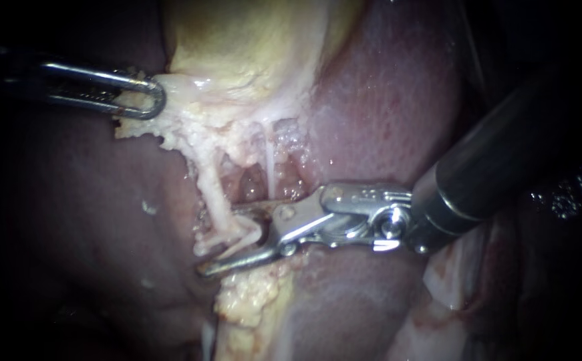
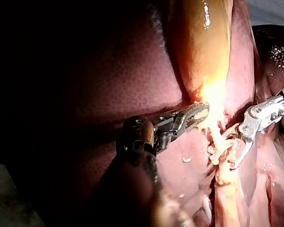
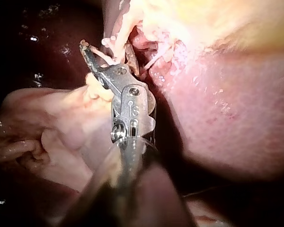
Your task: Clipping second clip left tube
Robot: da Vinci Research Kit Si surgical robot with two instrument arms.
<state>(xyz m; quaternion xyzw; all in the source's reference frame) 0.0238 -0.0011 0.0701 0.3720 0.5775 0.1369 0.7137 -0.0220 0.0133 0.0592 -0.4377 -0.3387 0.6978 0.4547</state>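
Observation:
The left tube (image 1: 212, 190) is a pale cord running down from the gallbladder (image 1: 250, 47) to fatty tissue below. A thinner right tube (image 1: 270, 167) hangs beside it. My right instrument (image 1: 220, 242) comes in from the right with its jaws open, one on each side of the left tube's lower end. The right wrist view shows the same: right instrument (image 3: 105, 47) with the tube (image 3: 111, 53) in the gap. I cannot make out a clip. My left instrument (image 1: 145, 99) is shut on the gallbladder's pale lower edge, also visible in the left wrist view (image 2: 195, 113).
Dark red liver (image 1: 384, 107) surrounds the tubes on both sides. A lump of yellow fat (image 1: 250, 294) lies just under the right instrument's jaws. The right instrument's thick dark shaft (image 1: 504, 167) crosses the right side.

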